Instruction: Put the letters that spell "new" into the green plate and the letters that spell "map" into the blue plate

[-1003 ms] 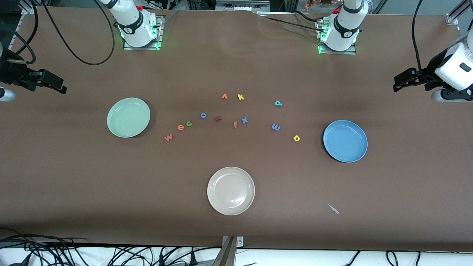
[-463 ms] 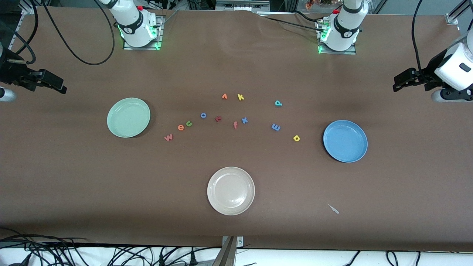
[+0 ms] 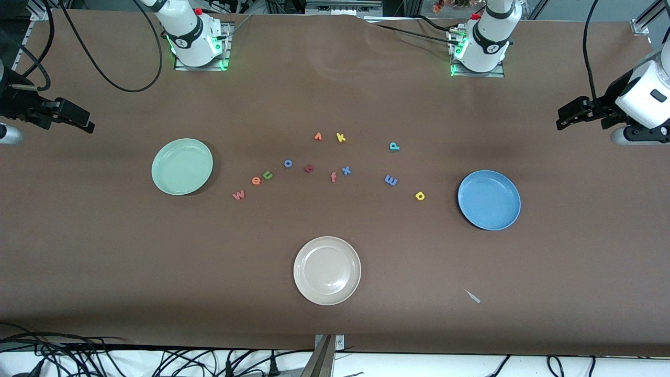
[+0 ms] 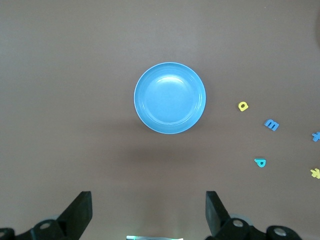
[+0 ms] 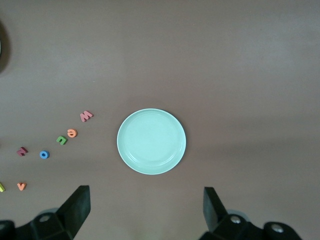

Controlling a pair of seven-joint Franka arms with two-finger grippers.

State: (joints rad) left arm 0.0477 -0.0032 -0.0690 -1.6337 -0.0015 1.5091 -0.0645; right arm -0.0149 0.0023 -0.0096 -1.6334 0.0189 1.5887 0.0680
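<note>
Both arms just wait, parked high at the desk's ends; left tool [image 4: 147, 212] and right tool [image 5: 145, 210] wide open.

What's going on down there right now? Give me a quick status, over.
Left gripper open, waiting high over the table; right gripper likewise. Round pale mint-green plate and round medium-blue plate empty. All small foam letters on the table between them. Nothing blocking.

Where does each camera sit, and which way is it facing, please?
Front view: high across the table, facing both bases; shows green plate, blue plate, white plate, letters, left tool, right tool.
Left wrist view: looks down on the blue plate; its open fingers show.
Right wrist view: looks down on the green plate; its open fingers show.
Shared: each wrist view and the front view show one plate.
</note>
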